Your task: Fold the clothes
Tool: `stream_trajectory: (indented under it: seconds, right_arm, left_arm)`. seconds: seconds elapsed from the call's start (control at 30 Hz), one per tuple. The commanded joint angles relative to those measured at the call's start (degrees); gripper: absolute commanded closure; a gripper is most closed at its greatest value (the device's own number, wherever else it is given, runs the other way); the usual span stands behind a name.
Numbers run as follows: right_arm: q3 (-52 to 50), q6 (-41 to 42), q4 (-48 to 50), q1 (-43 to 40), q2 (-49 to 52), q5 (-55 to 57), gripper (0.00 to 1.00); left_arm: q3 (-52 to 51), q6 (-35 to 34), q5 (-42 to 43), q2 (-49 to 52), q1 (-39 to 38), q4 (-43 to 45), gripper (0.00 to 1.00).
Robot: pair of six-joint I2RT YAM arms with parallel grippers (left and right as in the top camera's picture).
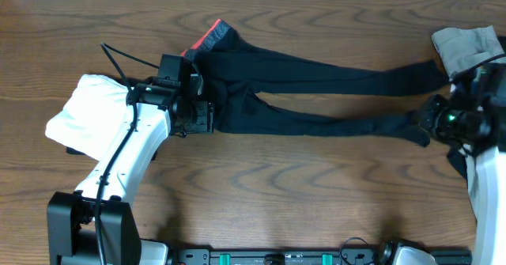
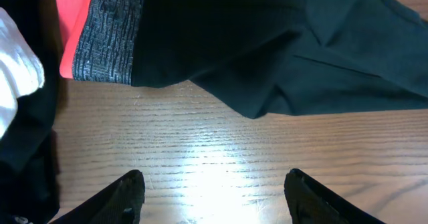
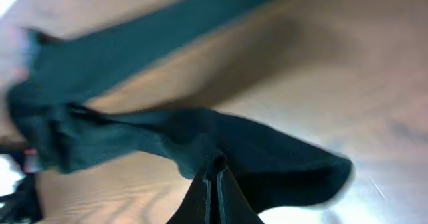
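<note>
Wood-grain tabletop [image 1: 316, 178] carries black pants [image 1: 316, 99] lying lengthwise, legs toward the right, the coral waistband [image 1: 207, 35] half hidden behind the left gripper [image 2: 210, 190], whose fingers stand apart over bare wood just beside the waist. Right gripper [image 3: 215, 184] has its fingers together, pinching a leg end; that view is blurred. White garment [image 1: 83, 115] lies partly under the left arm, and a beige garment [image 1: 466, 47] is cut off at the right edge.

Black pants [image 1: 316, 91] partly lifted, legs rightward
</note>
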Motion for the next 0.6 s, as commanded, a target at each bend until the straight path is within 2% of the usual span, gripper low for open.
stream_trajectory:
  seconds: [0.0,0.23,0.43,0.57]
  right_arm:
    - [3.5,-3.2,1.6,-0.7,-5.6,-6.0,0.98]
    - [5.7,4.9,-1.5,-0.7,-6.7,11.9,0.95]
    - [5.7,4.9,-5.3,-0.7,0.7,15.6,0.92]
    - [5.7,5.9,-4.2,-1.9,8.6,18.6,0.94]
  left_arm:
    - [0.2,-0.1,-0.3,0.2,0.0,0.5,0.31]
    - [0.2,-0.1,-0.3,0.2,0.0,1.2,0.31]
    - [0.2,-0.1,-0.3,0.2,0.0,1.2,0.30]
    - [0.2,-0.1,-0.3,0.3,0.0,1.2,0.30]
